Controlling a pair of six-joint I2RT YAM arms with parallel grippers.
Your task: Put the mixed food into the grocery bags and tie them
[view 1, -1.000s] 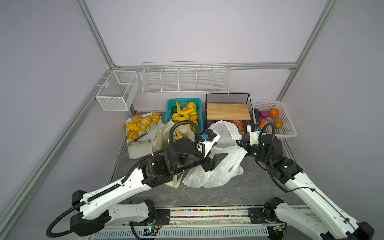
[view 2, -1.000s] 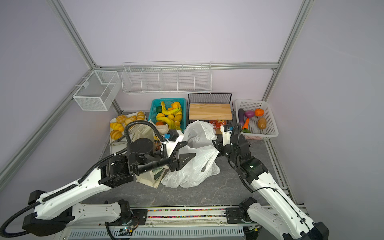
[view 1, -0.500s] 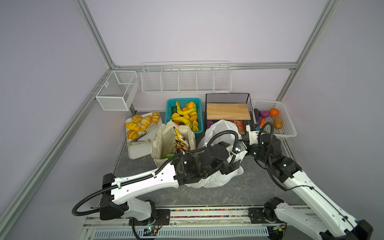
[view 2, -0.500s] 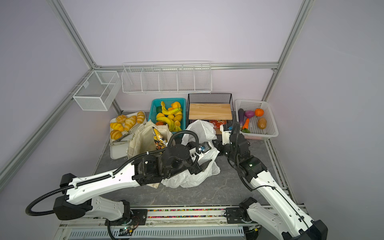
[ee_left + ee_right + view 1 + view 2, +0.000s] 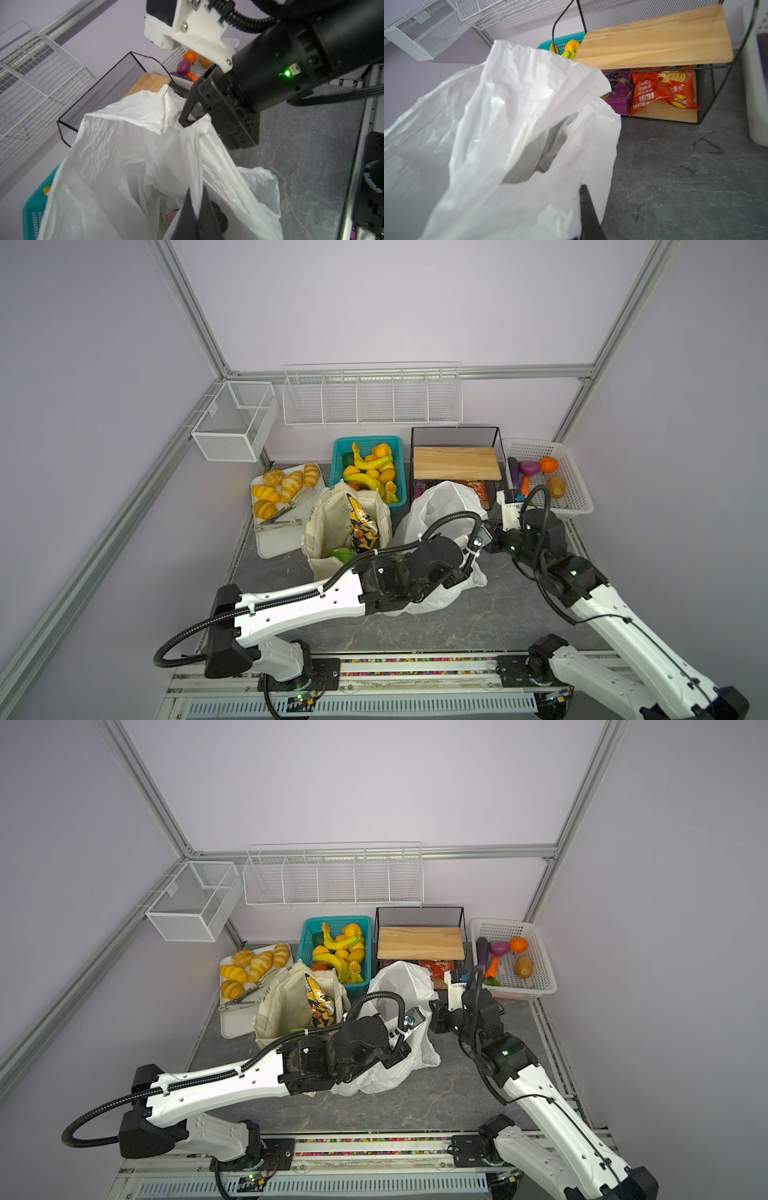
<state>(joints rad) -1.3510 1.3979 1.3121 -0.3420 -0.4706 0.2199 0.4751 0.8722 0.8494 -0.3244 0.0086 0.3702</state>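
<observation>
At left the cream canvas tote (image 5: 328, 526) holds the crinkly black-and-yellow zigzag snack bag (image 5: 360, 522) and bright green snack bag (image 5: 341, 554). Beside it on the tabletop (image 5: 519, 614), our left claw (image 5: 196, 192) and right claw (image 5: 188, 122) pinch the rim of the thin translucent white plastic carrier bag (image 5: 438, 504). We judge it light, limp and slippery, best gripped by its loop handles.
</observation>
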